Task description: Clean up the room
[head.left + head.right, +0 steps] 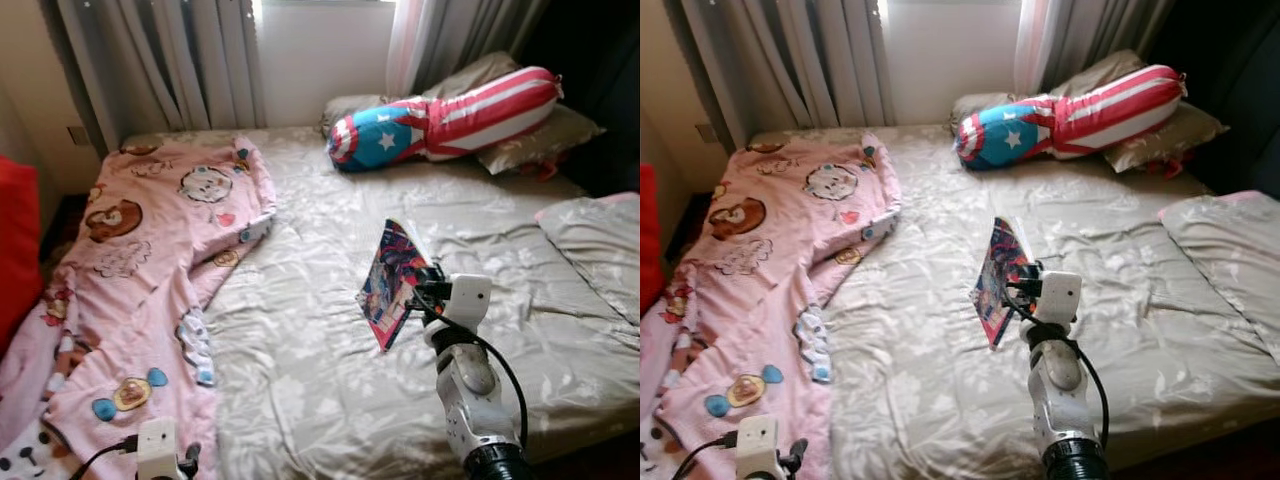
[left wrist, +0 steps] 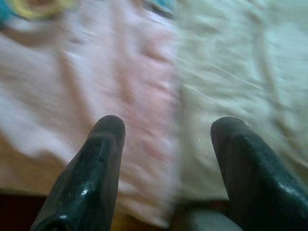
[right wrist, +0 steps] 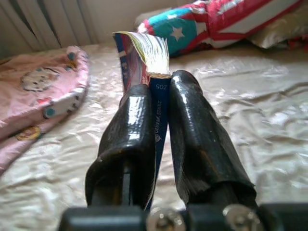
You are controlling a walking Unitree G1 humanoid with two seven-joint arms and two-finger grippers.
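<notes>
My right gripper (image 1: 420, 285) is shut on a colourful magazine (image 1: 388, 280) and holds it on edge above the middle of the bed. In the right wrist view the magazine's blue spine (image 3: 159, 113) is pinched between the two black fingers (image 3: 130, 130). My left gripper (image 2: 166, 127) is open and low at the bed's near edge, over the border between the pink cartoon blanket (image 1: 150, 270) and the beige sheet (image 1: 300, 360). The blanket lies rumpled along the bed's left side.
A red, white and blue star bolster (image 1: 450, 115) and beige pillows (image 1: 545, 135) lie at the head of the bed under the curtained window (image 1: 320, 50). A folded grey cover (image 1: 600, 245) sits on the right. Something red (image 1: 15, 250) stands at the far left.
</notes>
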